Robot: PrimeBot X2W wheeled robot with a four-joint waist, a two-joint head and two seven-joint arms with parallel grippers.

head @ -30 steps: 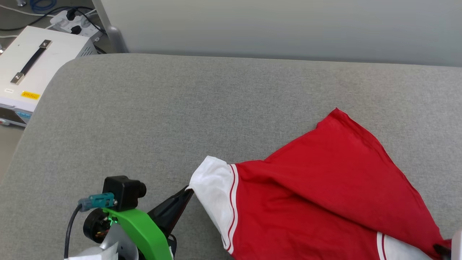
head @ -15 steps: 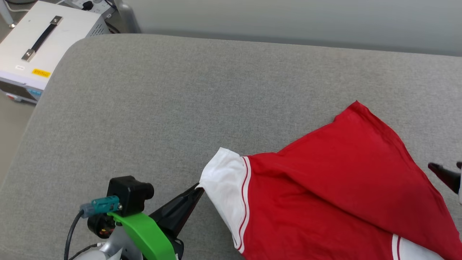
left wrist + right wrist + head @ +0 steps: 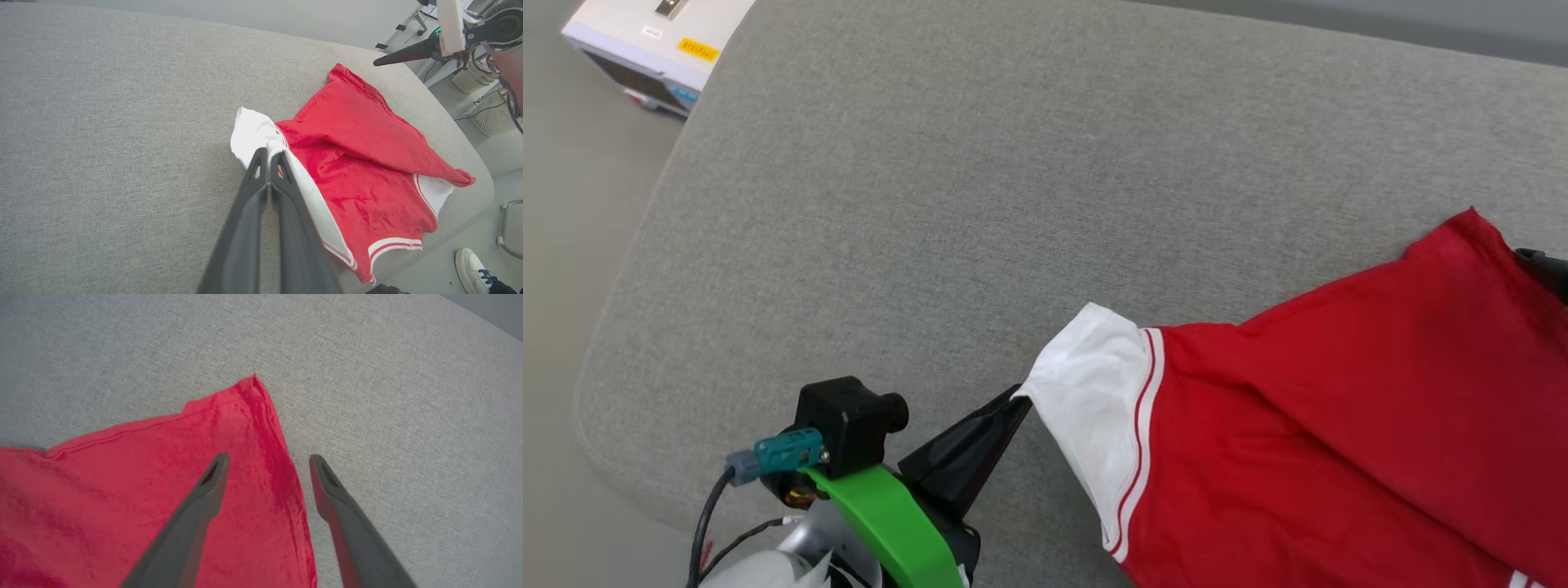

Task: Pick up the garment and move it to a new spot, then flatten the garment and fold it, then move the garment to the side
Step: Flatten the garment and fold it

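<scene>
Fingers (image 3: 253, 183) of the left gripper (image 3: 268, 154) pressed together, pinching the white sleeve (image 3: 1094, 384) of the red jersey (image 3: 1339, 425); those of the right gripper (image 3: 268, 456) spread astride its hem corner. Lying rumpled at the right end of the grey cushion (image 3: 931, 204). Likely light, limp, unslippery: grip hems, corners.

Wide bare grey padding (image 3: 947, 180) stretches left of and beyond the red jersey (image 3: 1339, 425). A white equipment box (image 3: 654, 41) sits off the far-left corner.

Garment (image 3: 1339, 425): right side, lower hem cut off by head view's edge. Right gripper (image 3: 1545, 268), at garment's far corner: mostly cut off.
</scene>
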